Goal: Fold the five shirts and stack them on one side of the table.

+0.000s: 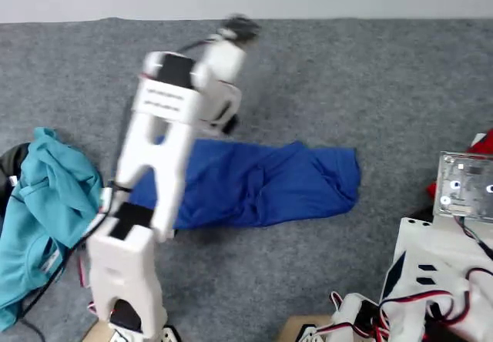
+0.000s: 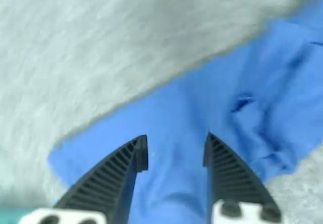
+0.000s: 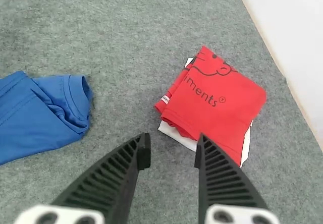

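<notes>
Two of the shirts in the high view were a rumpled blue shirt [image 1: 254, 184] mid-table and a teal shirt [image 1: 42, 211] heaped at the edge, with the left arm [image 1: 154, 165] stretched over the blue one. From the left wrist, the left gripper [image 2: 174, 151] hung spread above blue cloth, pinching nothing; a clean fold likely needed a grip near a hem corner and the cloth pulled flat first. From the right wrist, the right gripper [image 3: 171, 151] was spread too, over the grey table covering [image 3: 101, 27], near a folded red shirt [image 3: 212, 105] stacked on a white shirt [image 3: 176, 132].
</notes>
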